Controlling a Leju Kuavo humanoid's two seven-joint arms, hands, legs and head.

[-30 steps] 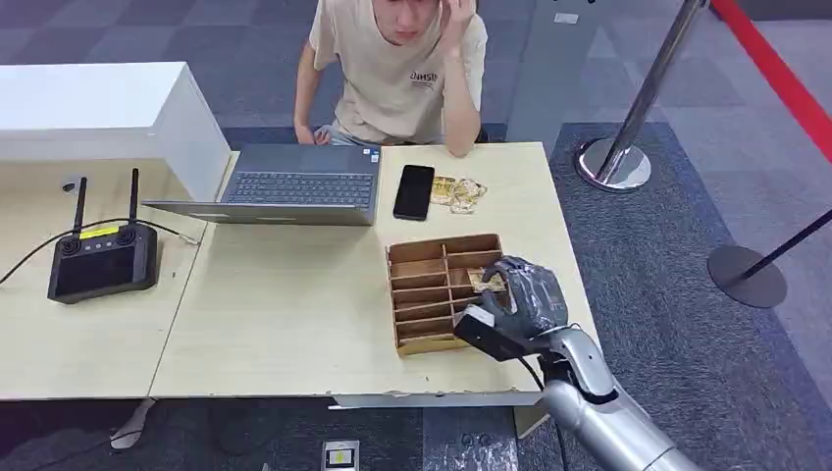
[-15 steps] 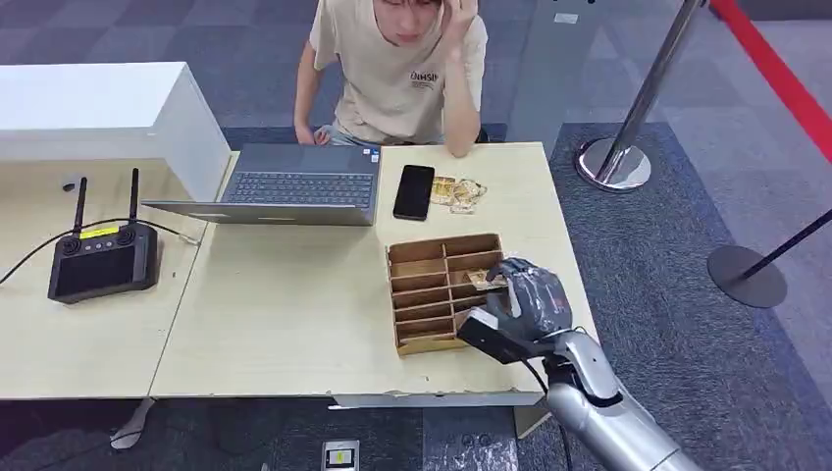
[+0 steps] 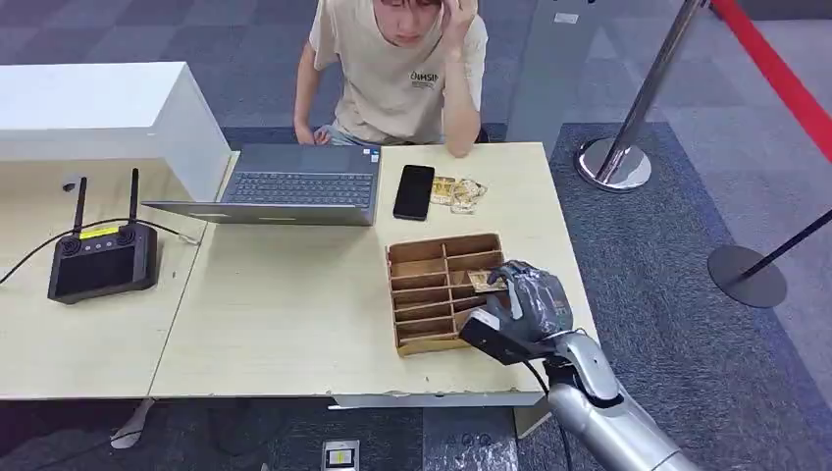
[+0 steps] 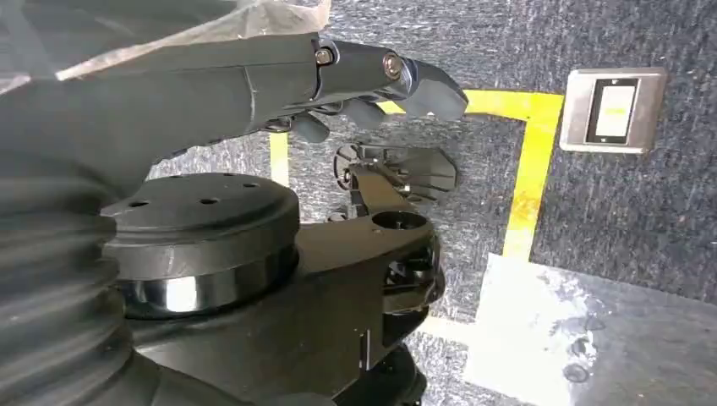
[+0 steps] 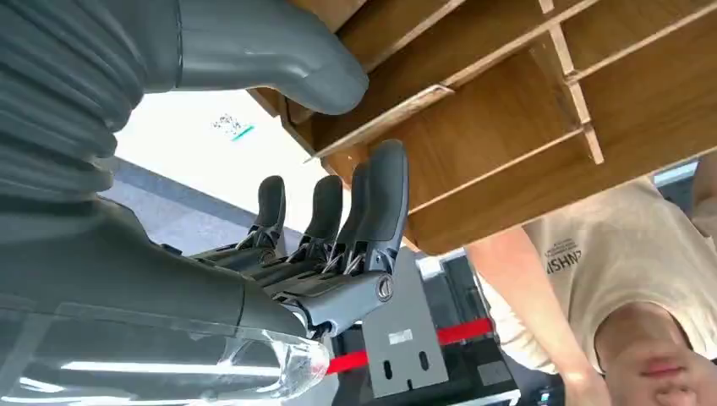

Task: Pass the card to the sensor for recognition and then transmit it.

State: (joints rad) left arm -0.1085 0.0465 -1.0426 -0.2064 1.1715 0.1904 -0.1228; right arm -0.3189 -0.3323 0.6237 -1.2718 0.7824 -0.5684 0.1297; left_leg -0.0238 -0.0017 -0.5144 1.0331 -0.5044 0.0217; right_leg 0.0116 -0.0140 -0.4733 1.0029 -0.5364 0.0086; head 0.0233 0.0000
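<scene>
A wooden tray (image 3: 422, 285) with several compartments lies at the right end of the table. A yellowish card (image 3: 483, 280) lies in one of its right-hand compartments. My right hand (image 3: 530, 299) hovers at the tray's right edge, its fingers reaching over the card. In the right wrist view the thumb (image 5: 279, 51) and the dark fingers (image 5: 372, 203) stand apart against the tray's wooden dividers (image 5: 507, 144), gripping nothing that I can make out. My left hand (image 4: 254, 85) hangs over the carpet and holds nothing, its fingers loosely stretched.
A person (image 3: 402, 69) sits behind the table, elbow on it. A laptop (image 3: 294, 186), a black phone (image 3: 413, 191) and more cards (image 3: 458, 192) lie at the back. A black controller with antennas (image 3: 102, 257) sits left. A small grey device (image 3: 340, 456) lies on the floor.
My right hand has slid slightly toward me along the tray's right edge. The card stays in its compartment.
</scene>
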